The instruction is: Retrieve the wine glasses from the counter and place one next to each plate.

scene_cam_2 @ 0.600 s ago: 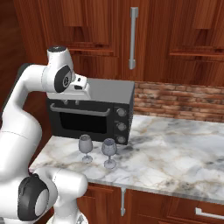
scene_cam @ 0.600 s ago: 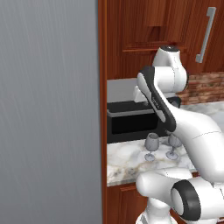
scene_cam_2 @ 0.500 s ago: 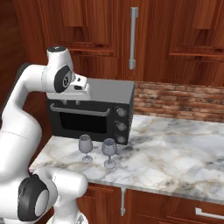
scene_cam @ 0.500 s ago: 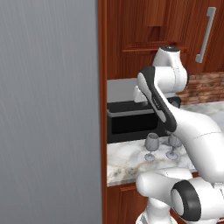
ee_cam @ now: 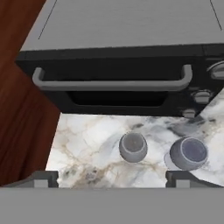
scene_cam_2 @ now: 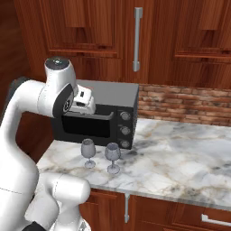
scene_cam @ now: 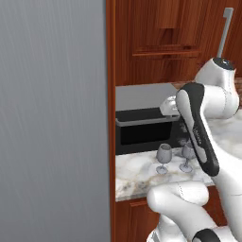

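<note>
Two wine glasses (ee_cam: 133,147) (ee_cam: 188,153) were seen upright on the counter (ee_cam: 87,144) below the spread, empty gripper (ee_cam: 113,177). In the hand view the nearer one lay at about five o'clock from its centre, the other towards four o'clock.

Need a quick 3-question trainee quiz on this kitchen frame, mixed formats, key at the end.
1. True or false: both wine glasses stand upright on the counter.
2. Multiple choice: which appliance sits directly behind the glasses? A) kettle B) toaster oven C) blender
3. Short answer: is the end effector holding anything?

Key
1. True. Both stand on their feet, side by side and apart from each other.
2. B. It is a dark box with a bar handle and knobs on one side.
3. No. Its jaws are open and it hangs above the glasses in front of the oven.
</note>
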Tool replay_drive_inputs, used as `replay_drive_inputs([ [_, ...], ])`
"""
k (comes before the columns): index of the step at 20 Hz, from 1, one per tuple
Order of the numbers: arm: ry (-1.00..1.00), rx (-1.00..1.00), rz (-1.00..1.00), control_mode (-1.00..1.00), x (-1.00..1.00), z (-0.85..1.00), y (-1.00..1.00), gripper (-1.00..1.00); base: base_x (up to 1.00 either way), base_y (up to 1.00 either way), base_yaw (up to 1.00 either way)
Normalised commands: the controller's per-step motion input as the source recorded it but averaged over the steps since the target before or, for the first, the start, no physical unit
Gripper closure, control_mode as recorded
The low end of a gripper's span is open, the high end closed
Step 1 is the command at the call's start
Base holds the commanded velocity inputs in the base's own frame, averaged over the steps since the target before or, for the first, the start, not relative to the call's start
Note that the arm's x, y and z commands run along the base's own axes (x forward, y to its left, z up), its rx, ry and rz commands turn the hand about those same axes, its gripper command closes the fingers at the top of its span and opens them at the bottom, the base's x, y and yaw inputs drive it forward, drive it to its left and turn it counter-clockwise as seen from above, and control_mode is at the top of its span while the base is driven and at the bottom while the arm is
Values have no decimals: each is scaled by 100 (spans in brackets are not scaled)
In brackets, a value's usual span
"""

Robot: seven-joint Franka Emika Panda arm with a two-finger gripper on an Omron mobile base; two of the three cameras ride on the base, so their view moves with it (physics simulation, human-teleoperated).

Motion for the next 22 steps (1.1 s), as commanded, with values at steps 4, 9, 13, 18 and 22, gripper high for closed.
replay_drive_inputs([
  [4,-40,11,-29,-100,-83,0,-33,-100,0,0,0],
  [9,-17,35,-51,-100,-57,4,-14,-100,0,0,0],
  [13,-5,41,-51,-100,-71,20,-10,-100,0,0,0],
  [18,-1,53,-26,-100,-70,32,-26,-100,0,0,0],
  [22,3,54,-2,-100,-35,5,-22,-100,0,0,0],
])
